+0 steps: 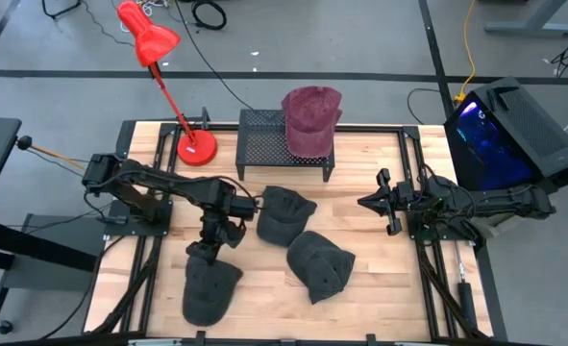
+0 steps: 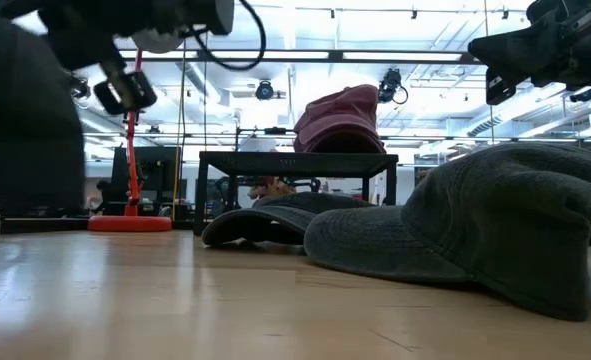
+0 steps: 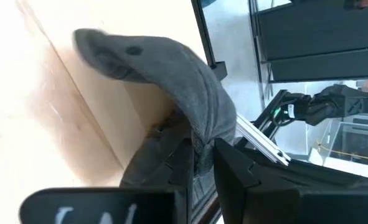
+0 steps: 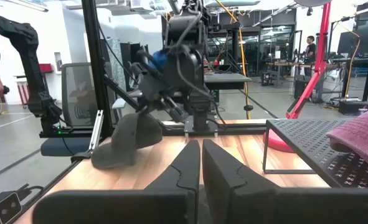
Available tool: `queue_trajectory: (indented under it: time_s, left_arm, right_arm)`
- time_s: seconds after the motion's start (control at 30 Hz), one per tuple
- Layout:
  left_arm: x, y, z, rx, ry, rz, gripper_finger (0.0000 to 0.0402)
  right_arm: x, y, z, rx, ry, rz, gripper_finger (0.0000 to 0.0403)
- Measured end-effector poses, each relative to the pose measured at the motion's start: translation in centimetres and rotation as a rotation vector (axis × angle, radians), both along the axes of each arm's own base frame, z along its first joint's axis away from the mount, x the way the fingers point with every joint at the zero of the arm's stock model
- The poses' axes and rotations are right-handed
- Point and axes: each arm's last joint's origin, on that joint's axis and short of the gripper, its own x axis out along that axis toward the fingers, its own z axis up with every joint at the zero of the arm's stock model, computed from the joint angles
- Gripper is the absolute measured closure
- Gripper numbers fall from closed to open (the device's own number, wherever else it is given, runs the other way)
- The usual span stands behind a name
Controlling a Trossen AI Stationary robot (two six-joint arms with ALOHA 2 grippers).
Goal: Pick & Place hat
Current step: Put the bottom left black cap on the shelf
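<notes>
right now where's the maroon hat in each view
high view: maroon hat on the black rack, top centre.
low view: on the rack, centre, behind the dark hats.
left wrist view: not in it; only the dark hat in the left gripper.
right wrist view: a sliver at the right edge, on the rack.
shared landmark: red lamp, beside the rack.
</notes>
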Motion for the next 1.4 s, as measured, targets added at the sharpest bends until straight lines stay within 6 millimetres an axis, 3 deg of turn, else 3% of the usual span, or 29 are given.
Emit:
queue_trajectory:
  time_s: [0.53, 0.97, 1.4]
  left_arm:
    - [1.4, 0.7, 6.6, 0.084, -0.109, 0.029, 0.0357]
    - [0.8, 4.5, 12.5, 0.147, -0.156, 0.143, 0.0357]
    - [-0.1, 8.9, 17.6, 0.304, -0.341, 0.311, 0.0357]
  right_arm:
    - [0.0, 0.0, 0.0, 0.000, 0.000, 0.000, 0.0380]
    - [0.0, 0.0, 0.0, 0.000, 0.000, 0.000, 0.0380]
    - [0.0, 0.0, 0.0, 0.000, 0.000, 0.000, 0.0380]
